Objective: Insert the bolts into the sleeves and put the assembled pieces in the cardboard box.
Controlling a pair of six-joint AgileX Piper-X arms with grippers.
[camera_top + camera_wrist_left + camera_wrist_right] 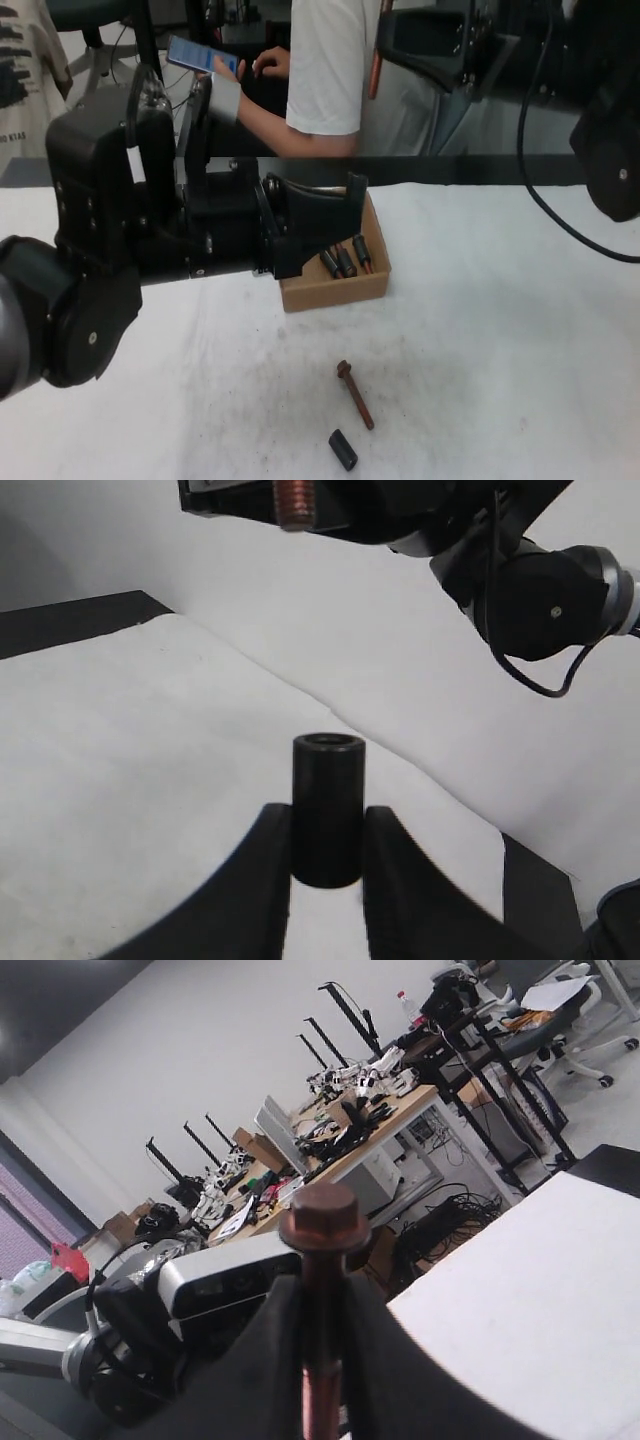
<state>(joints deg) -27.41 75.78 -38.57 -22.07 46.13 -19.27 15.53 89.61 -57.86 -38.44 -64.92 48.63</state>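
White cloth covered the bench [500,300], w/ the cardboard box [335,290] toward the far middle, open on top. 3 dark assembled pcs [345,262] lay side by side in the part of the box that showed. Nearer the camera and well apart from the box, 1 loose bolt [356,394], rust-coloured, lay flat on the cloth w/ its head toward the box. 1 loose sleeve [343,449], black, lay near its threaded end, apart from it.

Large in the near left of the high view stood the left arm [100,260], its front end overlapping the box's left side. Its left jaws were closed on a black sleeve [328,810], pinched btwn the 2 fingers [250,890], open end sticking out past the tips, white cloth behind it.

Opposite hung the right arm [540,580], raised off the bench. Its right jaws were clamped on a 2nd bolt [320,1222] along the shank, hex head clear of the fingers. From the left wrist view, that bolt's threaded end showed beyond the held sleeve, well apart from it.
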